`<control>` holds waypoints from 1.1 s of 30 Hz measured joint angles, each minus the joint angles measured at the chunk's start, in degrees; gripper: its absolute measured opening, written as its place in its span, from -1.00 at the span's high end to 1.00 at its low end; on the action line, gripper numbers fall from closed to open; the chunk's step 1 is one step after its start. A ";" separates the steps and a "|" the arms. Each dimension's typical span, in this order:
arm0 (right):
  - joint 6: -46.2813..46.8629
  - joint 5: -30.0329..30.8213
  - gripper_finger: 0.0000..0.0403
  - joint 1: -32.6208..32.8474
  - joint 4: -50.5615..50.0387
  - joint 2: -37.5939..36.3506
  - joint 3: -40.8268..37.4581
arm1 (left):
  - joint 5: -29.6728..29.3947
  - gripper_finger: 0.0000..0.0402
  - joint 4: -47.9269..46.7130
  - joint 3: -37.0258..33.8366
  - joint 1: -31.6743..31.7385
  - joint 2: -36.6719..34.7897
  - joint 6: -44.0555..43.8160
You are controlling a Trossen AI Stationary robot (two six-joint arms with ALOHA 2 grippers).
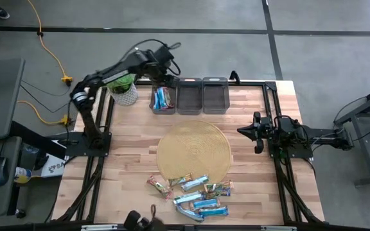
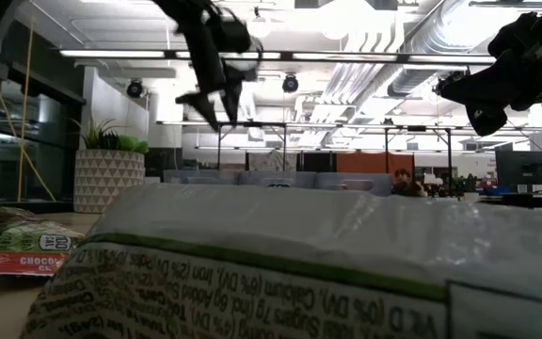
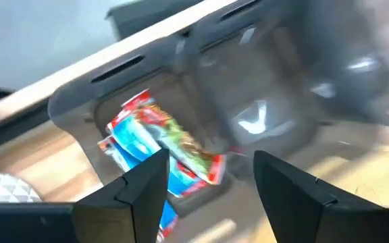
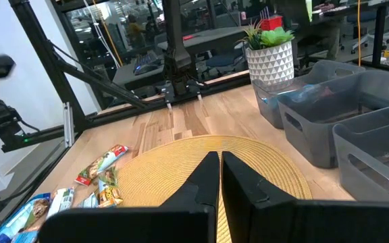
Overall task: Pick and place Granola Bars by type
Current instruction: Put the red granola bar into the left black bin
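The left gripper hangs above the leftmost of three grey bins at the table's far edge, its fingers about half open with nothing between them. Below it, that bin holds a few granola bars in blue-and-white and red wrappers, lying loosely on top of one another. The middle bin and right bin stand just beside it in a row. The right gripper waits over the table's right side, fingers pressed together and holding nothing, pointed toward the round woven mat. The remaining bars lie scattered at the mat's near edge. A potted plant stands left of the bins.
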 joint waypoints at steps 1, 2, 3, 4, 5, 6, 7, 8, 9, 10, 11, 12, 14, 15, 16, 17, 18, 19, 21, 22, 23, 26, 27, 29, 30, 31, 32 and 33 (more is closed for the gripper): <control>0.00 -0.02 1.00 0.00 0.00 0.00 0.00 | 0.87 -0.05 0.01 0.00 -0.33 -1.75 0.88; 0.01 -0.01 1.00 0.00 0.00 0.00 0.01 | 1.84 -0.05 -0.06 0.00 -0.47 -3.44 2.02; -0.01 0.00 1.00 -0.01 0.00 0.00 0.00 | 2.88 -0.05 -0.25 0.00 -0.84 -5.14 3.32; 0.00 -0.02 1.00 0.00 0.00 0.00 0.01 | 3.79 -0.05 -0.55 0.00 -1.18 -6.92 4.64; 0.00 0.00 1.00 0.01 0.00 0.00 0.00 | 4.90 -0.05 -0.57 0.00 -1.71 -8.69 6.12; 0.01 -0.02 1.00 0.00 0.00 0.00 0.00 | 6.26 -0.05 -0.65 0.00 -2.25 -10.52 7.68; -0.01 0.00 1.00 -0.01 0.00 0.00 0.02 | 7.59 -0.05 -1.23 0.00 -2.51 -12.38 9.32; 0.00 -0.01 1.00 -0.01 0.00 0.00 0.00 | 8.85 -0.05 -1.98 0.00 -3.10 -14.26 10.89; 0.00 -0.02 1.00 0.00 0.00 0.00 0.00 | 9.97 -0.05 -2.32 0.00 -3.77 -15.98 12.37; 0.00 0.00 1.00 -0.01 0.00 0.00 0.00 | 10.85 -0.05 -2.62 0.00 -4.59 -17.72 13.73; -0.01 -0.02 1.00 -0.01 0.00 0.00 0.00 | 11.31 -0.05 -3.32 0.00 -5.42 -19.46 15.06; 0.00 -0.01 1.00 -0.01 0.00 0.00 0.00 | 11.93 -0.05 -4.02 0.00 -6.27 -21.11 16.44; -0.01 -0.01 1.00 0.00 0.00 0.00 0.00 | 13.11 -0.05 -4.24 0.00 -8.44 -24.37 18.46; -0.01 -0.01 1.00 -0.01 0.00 0.00 0.01 | 14.23 -0.05 -4.53 0.00 -9.63 -25.84 19.03; 0.00 -0.02 1.00 -0.01 0.00 0.00 0.01 | 15.52 -0.05 -4.59 0.00 -10.83 -27.24 19.35; 0.00 0.00 1.00 0.00 0.01 0.00 0.01 | 16.99 -0.05 -4.53 0.00 -11.92 -28.49 19.44; 0.00 -0.01 1.00 -0.01 0.00 0.00 0.01 | 18.56 -0.05 -4.48 0.00 -13.10 -29.64 19.26; 0.01 -0.02 1.00 -0.01 0.00 0.00 0.00 | 20.07 -0.05 -4.48 0.00 -14.35 -30.68 18.57; -0.01 0.00 1.00 0.00 0.00 0.00 0.00 | 22.07 -0.05 -4.46 0.00 -16.89 -32.40 16.77; 0.01 -0.02 1.00 -0.01 0.00 0.00 0.02 | 22.53 -0.05 -4.48 0.00 -18.37 -33.15 16.18; 0.01 0.00 1.00 0.01 0.00 0.00 0.00 | 22.55 -0.05 -4.50 0.00 -20.04 -33.79 15.52; 0.01 -0.02 1.00 -0.01 0.00 0.00 0.01 | 22.56 -0.05 -4.44 0.00 -25.84 -34.75 13.67; 0.00 -0.02 1.00 0.00 0.00 0.00 0.01 | 22.75 -0.05 -4.42 0.00 -27.82 -34.86 13.21; 0.00 -0.01 1.00 0.00 0.00 0.00 0.00 | 23.27 -0.05 -4.38 0.00 -31.79 -34.92 11.83; 0.01 -0.01 1.00 -0.01 0.00 0.00 0.01 | 23.41 -0.05 -4.29 0.00 -33.76 -34.92 11.12; 0.00 -0.02 1.00 0.01 0.00 0.00 0.00 | 23.24 -0.05 -4.24 0.00 -35.77 -34.91 10.49; 0.00 -0.02 1.00 0.00 0.00 0.00 0.02 | 22.54 -0.05 -4.26 0.00 -37.79 -34.76 9.84; -0.01 -0.02 1.00 0.01 0.00 0.00 0.00 | 21.16 -0.05 -4.26 0.02 -39.88 -34.41 9.07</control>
